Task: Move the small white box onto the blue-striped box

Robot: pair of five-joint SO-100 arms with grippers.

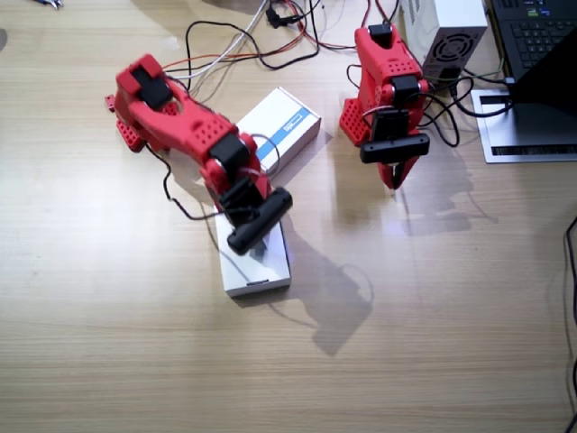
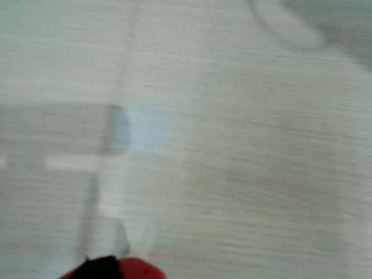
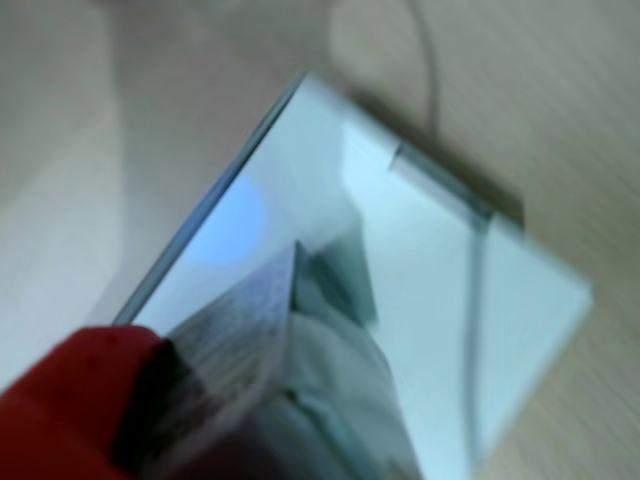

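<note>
My right gripper (image 1: 255, 236) clasps the small white box (image 3: 245, 340) above the large plain box (image 1: 257, 262); next, I judge, carry it to the blue-striped box (image 1: 281, 126); my left gripper (image 1: 394, 173) rests closed.

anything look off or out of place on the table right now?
The right gripper, holding what looks like the small white box, hangs over the large plain white box, not the blue-striped box behind it. Both flat boxes lie askew to the table edge. The left gripper hangs idle. No damage visible.
</note>
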